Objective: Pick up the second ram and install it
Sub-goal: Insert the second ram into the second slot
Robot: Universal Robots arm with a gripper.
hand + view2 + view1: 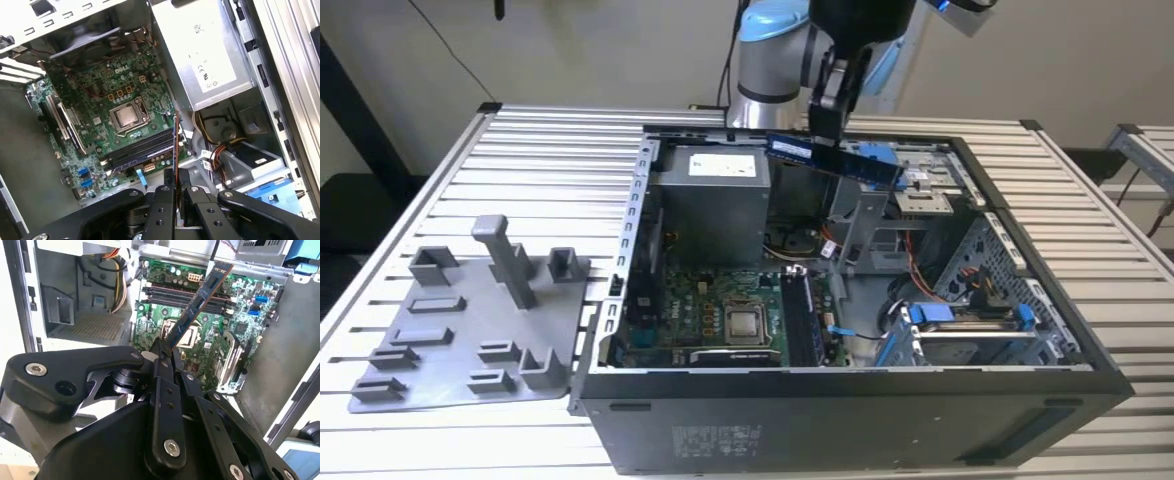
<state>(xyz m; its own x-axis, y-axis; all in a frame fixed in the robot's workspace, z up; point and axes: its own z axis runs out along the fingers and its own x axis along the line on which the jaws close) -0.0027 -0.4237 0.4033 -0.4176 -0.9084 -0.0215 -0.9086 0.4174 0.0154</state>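
The second ram (835, 158), a thin dark blue board, hangs in the air over the back of the open computer case (854, 385), and my gripper (825, 125) is shut on it from above. In the second wrist view the ram (200, 297) slants away from the gripper (164, 352) over the green motherboard (210, 350). The first wrist view has the ram (175, 142) edge-on, rising from the gripper (176, 175) close to the long black memory slots (142, 150). Those slots (801, 320) lie well below the stick, beside the processor socket (747, 322).
A grey holder plate (467, 320) with upright blocks lies on the slatted table at the exterior view's left. Inside the case stand a grey power supply (714, 200), a metal bracket (854, 230) and a drive cage with blue clips (961, 320), with cables around them.
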